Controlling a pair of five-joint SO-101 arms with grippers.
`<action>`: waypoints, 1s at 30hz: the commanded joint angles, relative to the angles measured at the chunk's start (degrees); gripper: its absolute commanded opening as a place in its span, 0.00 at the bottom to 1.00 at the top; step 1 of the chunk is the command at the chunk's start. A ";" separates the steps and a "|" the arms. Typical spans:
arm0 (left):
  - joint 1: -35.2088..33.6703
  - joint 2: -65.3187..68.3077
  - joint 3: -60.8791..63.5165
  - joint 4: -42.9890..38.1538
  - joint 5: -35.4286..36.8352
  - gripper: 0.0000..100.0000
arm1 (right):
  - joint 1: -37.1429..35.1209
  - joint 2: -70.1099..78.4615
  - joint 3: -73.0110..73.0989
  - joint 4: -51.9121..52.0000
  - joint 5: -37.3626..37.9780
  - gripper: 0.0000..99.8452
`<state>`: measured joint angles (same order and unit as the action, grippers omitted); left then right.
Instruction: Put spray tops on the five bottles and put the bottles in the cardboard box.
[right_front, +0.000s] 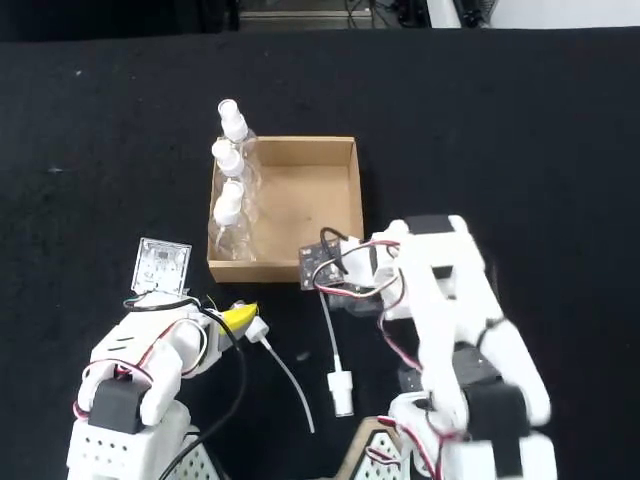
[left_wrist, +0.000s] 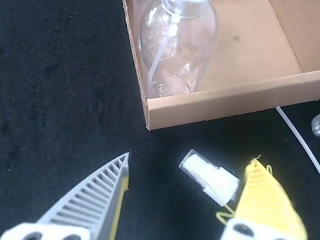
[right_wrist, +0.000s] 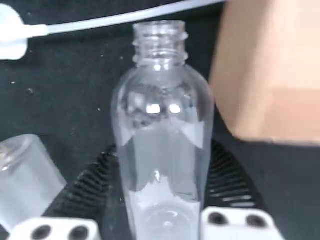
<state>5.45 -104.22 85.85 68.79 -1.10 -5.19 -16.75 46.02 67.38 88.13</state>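
Right gripper (right_wrist: 162, 165) clenched on uncapped bottle (right_wrist: 160, 100), centre of high view, just below box (right_front: 356, 190). Left gripper (left_wrist: 192, 159) released, jaws wide, spray top (left_wrist: 207, 177) lying by yellow finger (left_wrist: 265, 195), lower left. Should grip top by head, tube (right_front: 290, 385) toward neck (right_wrist: 160, 37), feed tube in first, press straight

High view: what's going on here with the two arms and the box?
The right claw grips an uncapped bottle beside the cardboard box. The left claw is open, with a loose spray top between its fingers on the table. Three capped bottles are in the box; another spray top lies between the arms.
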 joint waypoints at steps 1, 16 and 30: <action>-0.04 -0.26 -0.40 -0.26 -0.26 0.33 | 0.35 -10.86 -0.66 6.86 -1.05 0.12; -0.04 -0.26 -0.40 -0.26 -0.26 0.33 | 28.04 -30.99 -10.51 18.37 -15.47 0.12; 0.48 -0.26 -0.57 -0.26 -0.26 0.33 | 56.44 -12.44 -9.19 17.05 -15.82 0.12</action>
<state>5.45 -104.22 85.85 68.79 -1.10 48.97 -29.41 38.37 81.80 72.92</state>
